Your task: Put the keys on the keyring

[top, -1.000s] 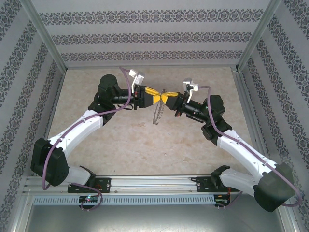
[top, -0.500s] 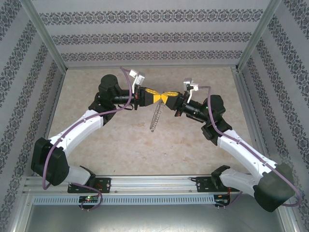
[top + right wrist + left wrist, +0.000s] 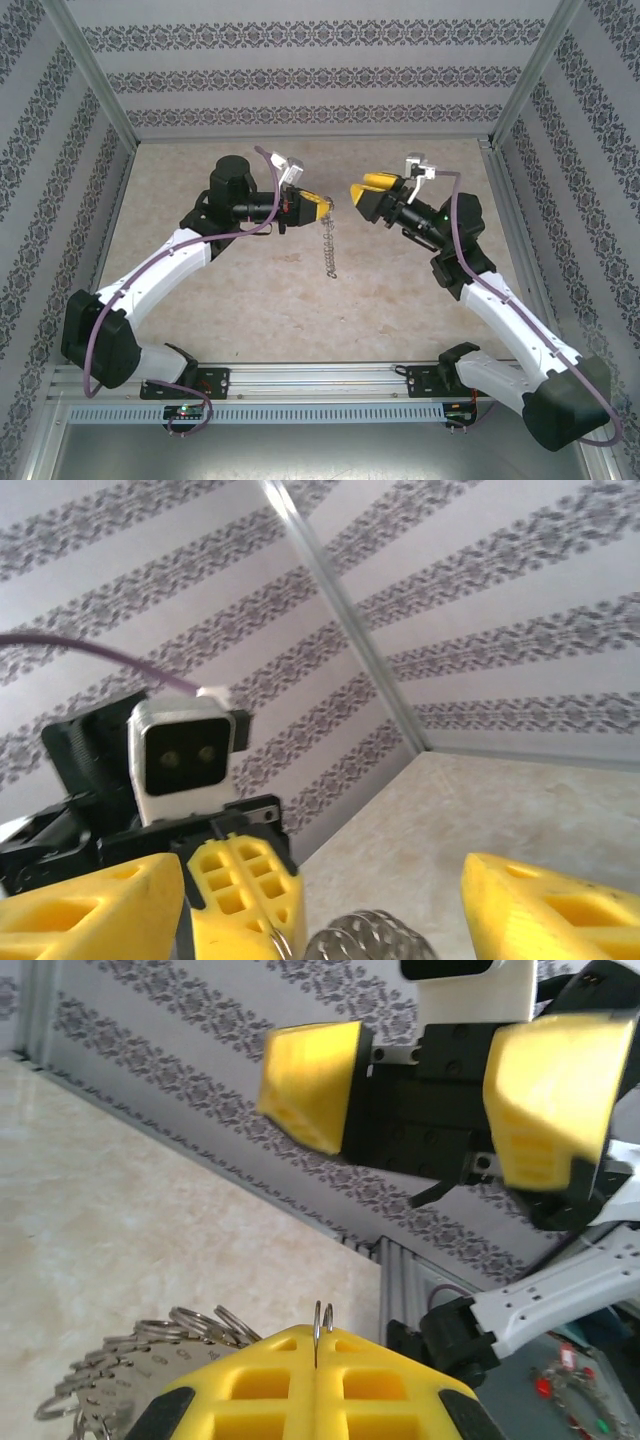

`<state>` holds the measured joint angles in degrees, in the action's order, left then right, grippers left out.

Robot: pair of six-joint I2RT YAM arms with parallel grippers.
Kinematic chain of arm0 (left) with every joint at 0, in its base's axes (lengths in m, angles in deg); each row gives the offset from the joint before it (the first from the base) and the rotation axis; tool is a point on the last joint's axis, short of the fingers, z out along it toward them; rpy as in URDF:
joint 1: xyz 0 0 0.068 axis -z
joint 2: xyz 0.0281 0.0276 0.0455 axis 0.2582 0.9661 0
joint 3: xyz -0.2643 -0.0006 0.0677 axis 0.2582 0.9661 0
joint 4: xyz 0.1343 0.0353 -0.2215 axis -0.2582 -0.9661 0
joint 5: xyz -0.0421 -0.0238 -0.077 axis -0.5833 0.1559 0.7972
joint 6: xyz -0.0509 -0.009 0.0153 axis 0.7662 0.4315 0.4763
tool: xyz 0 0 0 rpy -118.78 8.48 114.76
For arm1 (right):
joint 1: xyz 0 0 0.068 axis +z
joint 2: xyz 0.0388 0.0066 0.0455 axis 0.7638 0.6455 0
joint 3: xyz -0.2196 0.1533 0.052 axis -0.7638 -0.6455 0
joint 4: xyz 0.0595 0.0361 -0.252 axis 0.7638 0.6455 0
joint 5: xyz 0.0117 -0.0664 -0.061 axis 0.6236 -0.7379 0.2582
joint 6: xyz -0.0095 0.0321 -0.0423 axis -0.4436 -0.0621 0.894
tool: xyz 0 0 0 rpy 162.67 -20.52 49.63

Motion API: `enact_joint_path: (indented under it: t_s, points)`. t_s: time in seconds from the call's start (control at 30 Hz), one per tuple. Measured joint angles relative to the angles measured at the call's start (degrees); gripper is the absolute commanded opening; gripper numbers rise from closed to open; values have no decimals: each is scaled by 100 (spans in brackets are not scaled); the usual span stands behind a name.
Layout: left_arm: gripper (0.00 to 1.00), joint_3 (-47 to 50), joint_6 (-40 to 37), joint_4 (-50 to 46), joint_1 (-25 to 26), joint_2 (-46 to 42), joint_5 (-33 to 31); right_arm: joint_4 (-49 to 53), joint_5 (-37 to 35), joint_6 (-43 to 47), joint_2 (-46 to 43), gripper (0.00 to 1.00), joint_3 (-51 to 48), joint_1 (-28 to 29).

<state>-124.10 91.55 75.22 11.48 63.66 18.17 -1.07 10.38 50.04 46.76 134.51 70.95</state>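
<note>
One left tool (image 3: pixel 318 206), one right tool (image 3: pixel 363 190), and one keyring (image 3: pixel 328 246) bearing many small rings.

text: none legible; labels: none legible; brands: none; numbers: none; signs: none readable in any view

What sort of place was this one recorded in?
Most likely a purpose-built robot test enclosure, not a real room: patterned wallpaper panels on three sides, aluminium frame posts at the corners, and a beige stone-look tabletop with a slotted aluminium rail along its near edge.
</note>
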Motion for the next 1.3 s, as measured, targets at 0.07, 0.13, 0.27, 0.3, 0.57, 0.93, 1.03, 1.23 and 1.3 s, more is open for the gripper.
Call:
enact_joint_path:
  t_s: [0.07, 0.13, 0.27, 0.3, 0.57, 0.93, 1.03, 1.23, 1.3]
  points:
    - [0, 0, -127, -157, -96, -92, -240, 323, -90, 22, 22, 80, 111, -118]
    - [0, 0, -216, -251, -208, -190, -518, 586, -151, 66, 166, 80, 214, -203]
    - [0, 0, -358, -420, -365, -413, -1209, 942, -201, 111, 892, 79, 400, -240]
    - [0, 0, -389, -448, -380, -463, -1434, 1032, -201, 118, 1154, 78, 455, -234]
    - [0, -234, -490, -852, -780, -553, -2719, 1668, -389, 232, 3305, 77, 1537, 282]
    - [0, -490, -264, -1016, -1856, -551, -3554, 3412, -1412, 656, 5976, 74, 4752, 1412]
    - [0, -531, -157, -1023, -2133, -551, -3661, 3954, -1777, 850, 6546, 73, 5530, 1635]
    - [0, -557, -4, -1154, -2551, -551, -3864, 4736, -2371, 1226, 7458, 66, 6640, 1871]
    - [0, -579, 20, -1228, -2660, -551, -3936, 4962, -2577, 1392, 7735, 66, 7003, 1926]
